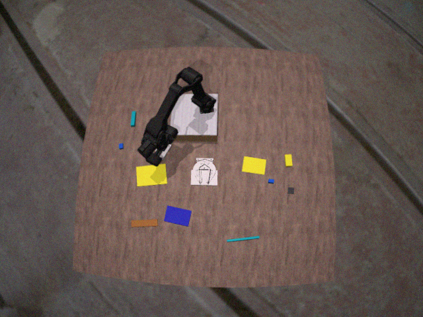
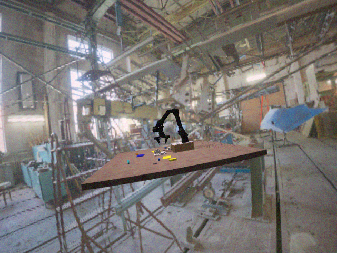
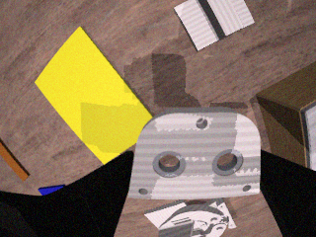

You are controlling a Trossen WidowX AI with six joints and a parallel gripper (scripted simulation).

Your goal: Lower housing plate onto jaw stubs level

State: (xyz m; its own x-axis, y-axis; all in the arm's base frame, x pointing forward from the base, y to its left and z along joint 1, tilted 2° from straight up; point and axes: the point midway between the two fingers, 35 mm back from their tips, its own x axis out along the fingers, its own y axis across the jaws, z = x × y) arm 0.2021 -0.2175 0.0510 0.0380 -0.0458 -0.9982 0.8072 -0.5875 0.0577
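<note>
The pale housing plate point(image 3: 197, 142) is gripped between the widely spread fingers of the gripper point(image 1: 150, 156) point(image 2: 161, 140) point(image 3: 193, 157), above the table point(image 1: 273, 119) point(image 2: 206, 155) point(image 3: 99, 15). It is apparently carried clear of the printed white assembly point(image 1: 204, 176) point(image 2: 159, 153) point(image 3: 197, 221).

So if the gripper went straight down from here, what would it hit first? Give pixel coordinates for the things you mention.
Likely the bare wood of the table top point(image 1: 273, 252) point(image 2: 204, 156) point(image 3: 30, 118), met by the housing plate point(image 1: 166, 150) point(image 2: 162, 142) point(image 3: 196, 140) it grips; depth's unclear, so the yellow sheet point(image 1: 146, 173) point(image 2: 152, 151) point(image 3: 84, 79) might catch.

You were in what looked like an industrial workshop: beyond the gripper point(image 1: 157, 154) point(image 2: 162, 140) point(image 3: 193, 157) stood teal cabinets point(image 2: 45, 174), with steel girders point(image 2: 155, 20) overhead and rusty metal framework point(image 2: 58, 190) below it.
</note>
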